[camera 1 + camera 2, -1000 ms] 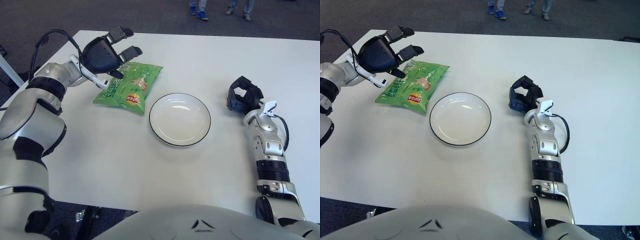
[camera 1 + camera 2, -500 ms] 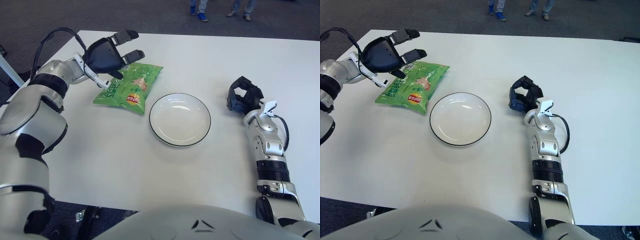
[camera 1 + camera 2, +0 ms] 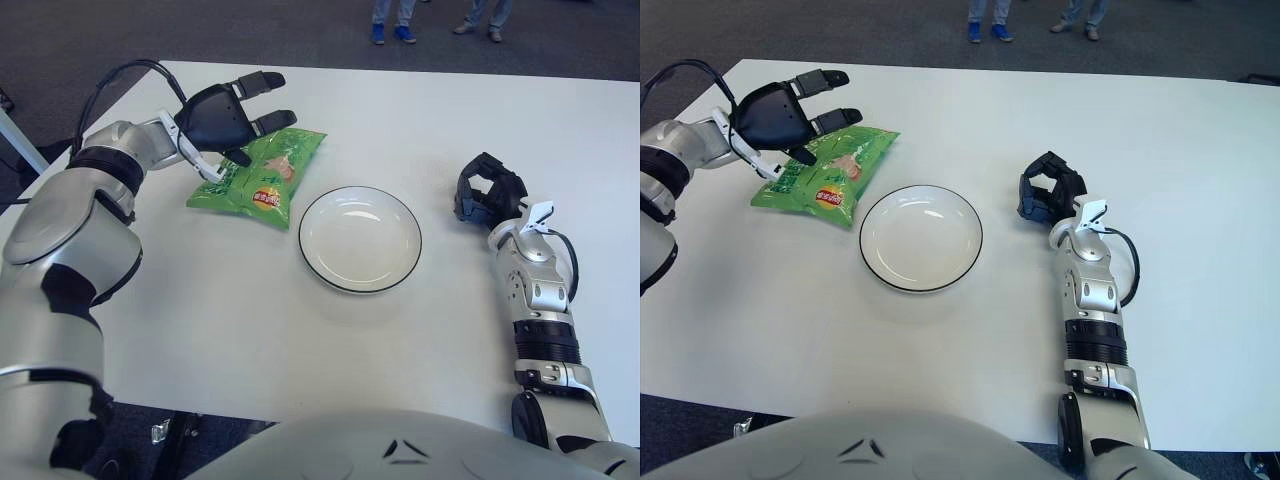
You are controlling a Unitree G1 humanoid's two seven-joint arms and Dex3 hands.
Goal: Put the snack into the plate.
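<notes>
Left hand [image 3: 232, 118] had dropped lower and nearer onto the far left part of the snack [image 3: 259, 176], fingers spread, nothing gripped yet. Closer to a grasp than a second before, when held higher and further left. Snack lay flat on the table [image 3: 300, 330], unmoved, just left of the plate [image 3: 360, 238], not in it. Plate bare. Right hand [image 3: 487, 192] idle right of the plate, fingers curled, holding nothing, unchanged. Judged: reach nearly done, closing and lifting ahead.
</notes>
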